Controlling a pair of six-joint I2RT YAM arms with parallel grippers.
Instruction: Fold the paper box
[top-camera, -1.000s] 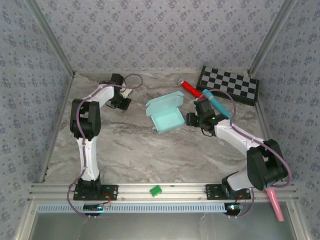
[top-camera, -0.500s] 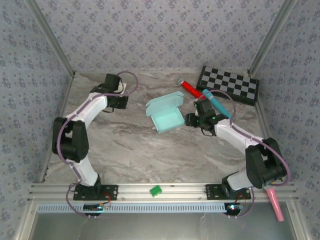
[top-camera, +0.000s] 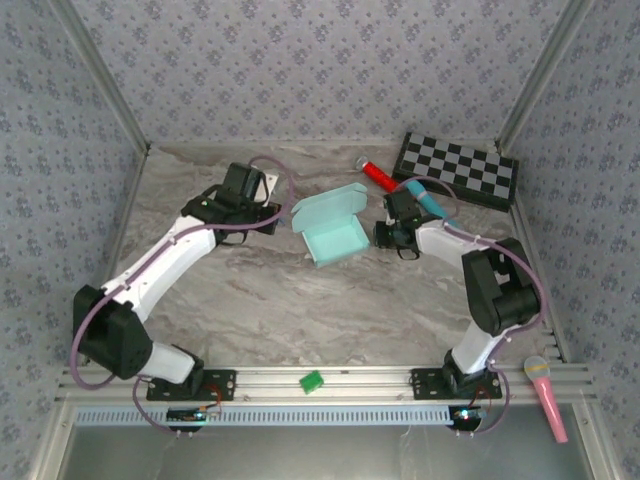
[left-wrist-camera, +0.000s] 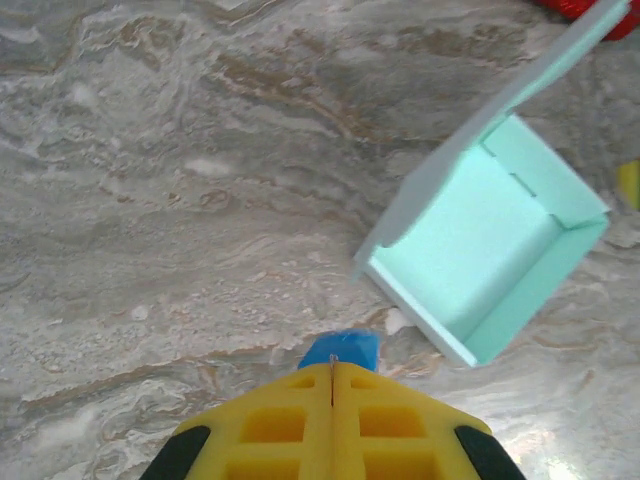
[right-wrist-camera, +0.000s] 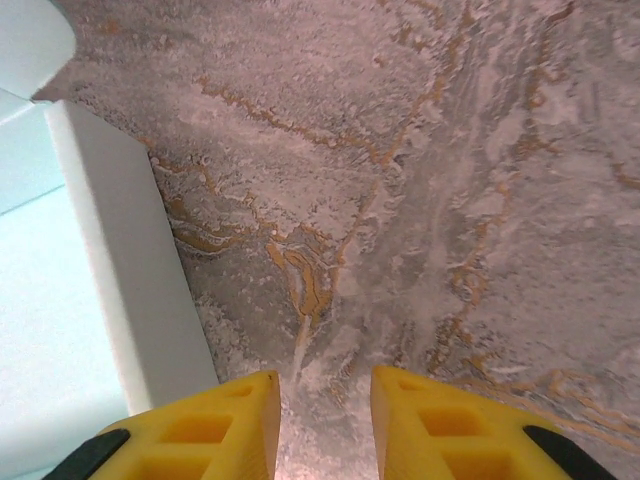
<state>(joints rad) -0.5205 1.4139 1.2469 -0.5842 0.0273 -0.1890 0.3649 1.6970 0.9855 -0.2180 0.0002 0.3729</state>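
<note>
one paper box (left-wrist-camera: 480, 270) — lid (left-wrist-camera: 505, 105) open

**Layout of the table (top-camera: 300, 300).** The paper box (top-camera: 335, 240) sits just behind the centre, with its lid raised along its far side. The left gripper (top-camera: 278, 213) lies to the left of the box, apart from it. The right gripper (top-camera: 380, 236) lies just beside the box's right wall. A chequered board (top-camera: 458, 170) occupies the far right corner, with a red toy microphone to its left. On the rail (top-camera: 380, 378) along the near edge, a small block (top-camera: 312, 381) lies at mid-length and a toy microphone (top-camera: 545, 392) at the right end.
</note>
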